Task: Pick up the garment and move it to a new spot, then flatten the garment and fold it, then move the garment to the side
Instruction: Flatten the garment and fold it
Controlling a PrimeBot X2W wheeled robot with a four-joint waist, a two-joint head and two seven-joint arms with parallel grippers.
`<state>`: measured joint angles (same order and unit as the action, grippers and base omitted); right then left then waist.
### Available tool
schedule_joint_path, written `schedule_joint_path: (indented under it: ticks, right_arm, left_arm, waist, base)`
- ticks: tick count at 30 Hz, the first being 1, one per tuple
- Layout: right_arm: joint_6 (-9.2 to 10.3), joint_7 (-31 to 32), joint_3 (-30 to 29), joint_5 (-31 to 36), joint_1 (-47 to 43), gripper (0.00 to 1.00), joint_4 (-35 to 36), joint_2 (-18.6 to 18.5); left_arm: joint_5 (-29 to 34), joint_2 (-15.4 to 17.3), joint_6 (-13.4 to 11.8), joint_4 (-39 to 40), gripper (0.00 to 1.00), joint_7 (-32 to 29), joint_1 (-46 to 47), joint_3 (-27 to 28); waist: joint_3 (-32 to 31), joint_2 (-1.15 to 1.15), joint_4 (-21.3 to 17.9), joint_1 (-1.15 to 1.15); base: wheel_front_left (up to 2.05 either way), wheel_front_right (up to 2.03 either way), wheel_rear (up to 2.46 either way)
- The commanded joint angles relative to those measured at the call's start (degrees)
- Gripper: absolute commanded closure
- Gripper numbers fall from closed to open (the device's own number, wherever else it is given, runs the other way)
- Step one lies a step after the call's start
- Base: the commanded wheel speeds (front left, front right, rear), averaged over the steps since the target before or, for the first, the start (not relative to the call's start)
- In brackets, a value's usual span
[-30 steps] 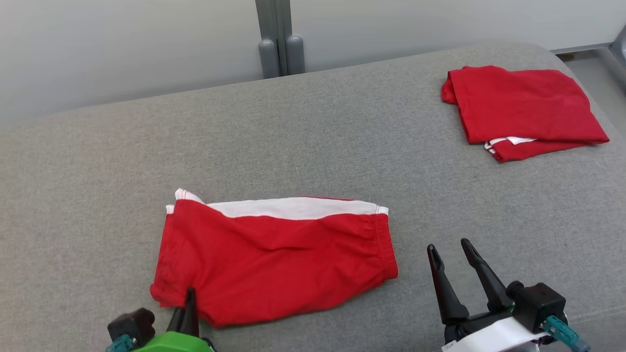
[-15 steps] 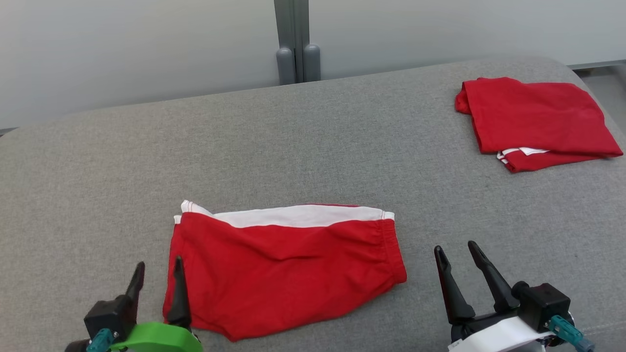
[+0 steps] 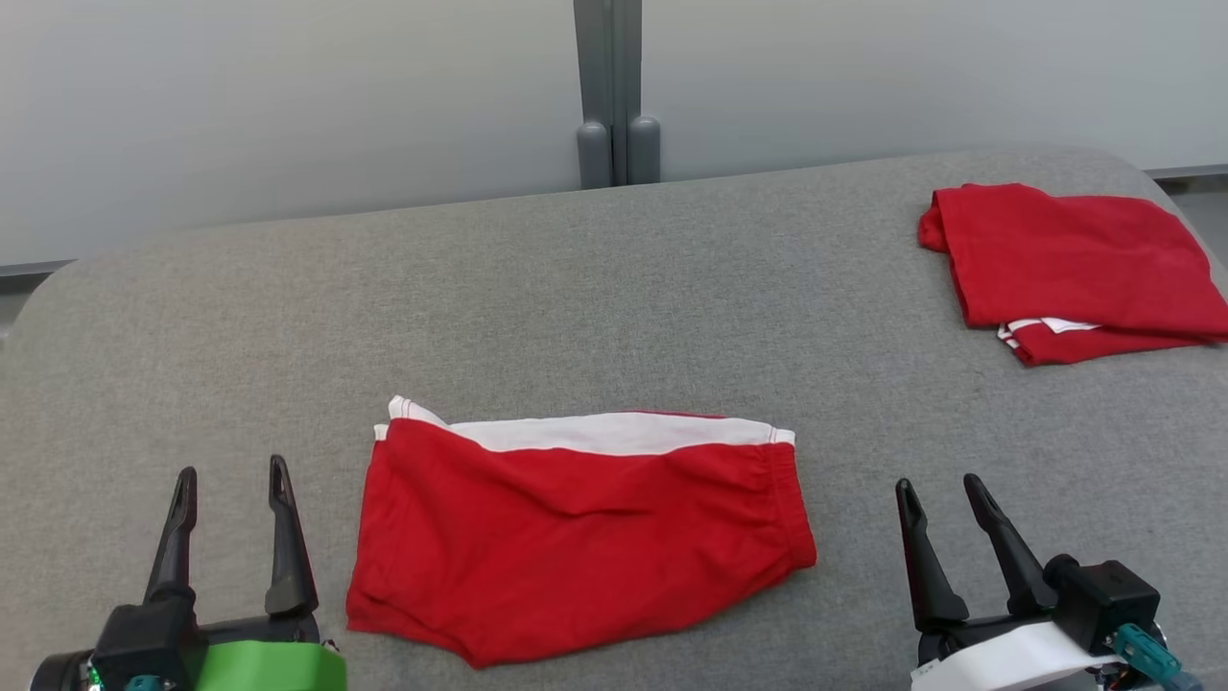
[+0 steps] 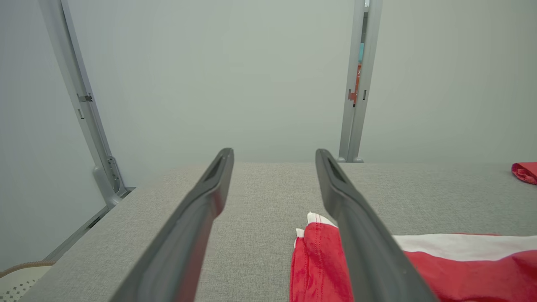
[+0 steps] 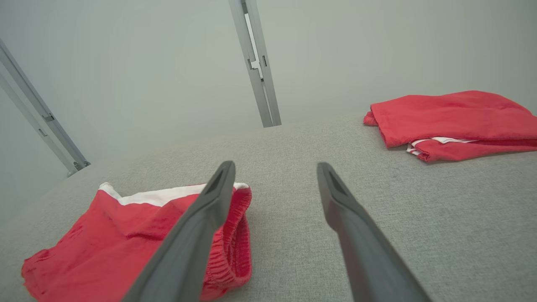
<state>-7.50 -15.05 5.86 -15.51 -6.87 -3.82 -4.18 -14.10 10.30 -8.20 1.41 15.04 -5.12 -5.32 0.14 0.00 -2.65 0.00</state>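
Garment (image 3: 576, 547) red, white band; folded cloth (image 3: 1074, 259) red, white trim; cushion (image 3: 576, 288) grey.

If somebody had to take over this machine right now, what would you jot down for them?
Left gripper: open, empty, just left of the red shorts.
Right gripper: open, empty, just right of them.
The shorts lie flat on the grey cushion, apparently folded once; another folded red garment sits far right.
To do: perhaps another fold, then move the shorts aside.

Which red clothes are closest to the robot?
The red shorts with the wide white band, lying near the front. The other red garment lies folded, far off to the right.
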Motion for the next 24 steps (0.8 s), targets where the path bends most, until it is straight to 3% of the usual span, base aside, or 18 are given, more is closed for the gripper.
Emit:
schedule_joint_path:
  ticks: [1, 12, 24]
  right_arm:
    - [0.03, -0.13, -0.43, 0.43, -1.04, 0.00, 0.12, 0.14]
    - [0.02, -0.14, -3.06, 1.28, -2.56, 0.00, -0.72, 0.68]
    - [0.02, -0.13, -1.29, 2.73, -2.09, 0.00, -2.50, 0.95]
  left_arm:
    - [0.46, -0.45, 0.80, -0.10, 0.00, 0.14, -1.17, 1.27]
    - [3.48, -2.68, 5.78, -3.85, 0.00, 0.14, -1.91, 7.74]
    - [6.23, -4.43, 7.48, -6.65, 0.00, 0.14, -1.87, 9.08]
  waist:
    - [-0.42, 0.00, 0.46, 0.00]
    - [-2.74, 0.00, 1.54, 0.00]
    - [-3.29, 0.00, 1.87, 0.00]
  base:
    - [0.00, 0.00, 0.00]
    - [0.00, 0.00, 0.00]
    - [0.00, 0.00, 0.00]
